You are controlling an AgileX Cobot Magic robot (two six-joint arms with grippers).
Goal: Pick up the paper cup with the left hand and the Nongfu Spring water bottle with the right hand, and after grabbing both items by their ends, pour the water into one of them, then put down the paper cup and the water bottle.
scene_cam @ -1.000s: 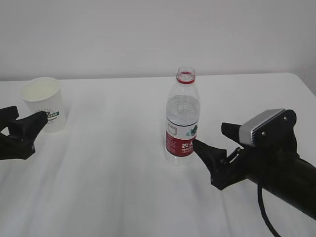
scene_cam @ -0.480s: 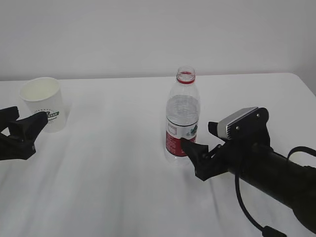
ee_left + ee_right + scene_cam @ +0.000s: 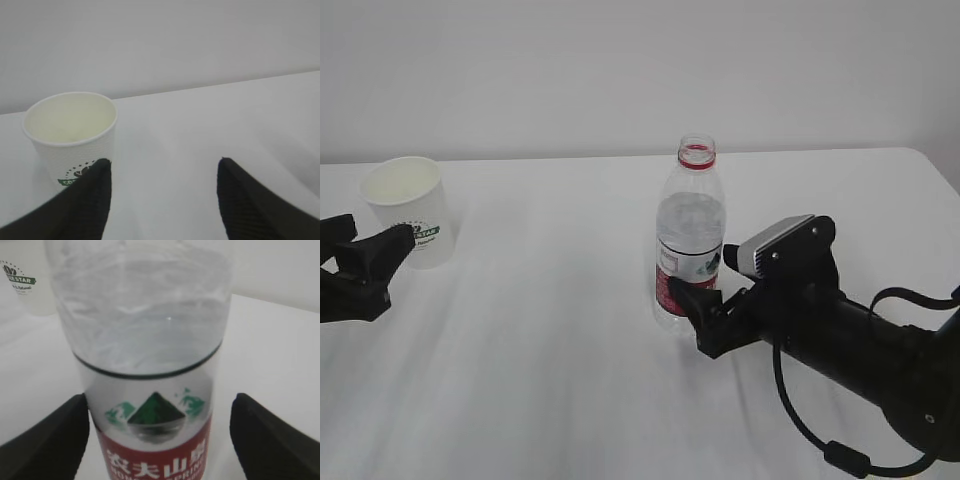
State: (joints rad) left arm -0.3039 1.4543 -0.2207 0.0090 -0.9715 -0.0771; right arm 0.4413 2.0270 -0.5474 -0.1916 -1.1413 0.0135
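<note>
Nothing is lifted yet. On the white worktop (image 3: 570,400) the right pincer (image 3: 705,300) stands open around the label of the uncapped Nongfu Spring water bottle (image 3: 688,235), not clamped. The left pincer (image 3: 160,200), also open, sits just beside the empty paper cup (image 3: 72,132). Grasping, pouring and setting down all remain.

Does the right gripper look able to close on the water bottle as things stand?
Probably yes. The right gripper is open with a finger on each side of the Nongfu Spring water bottle, level with its red label. Nothing sits between them; the paper cup stands far off to the left.
</note>
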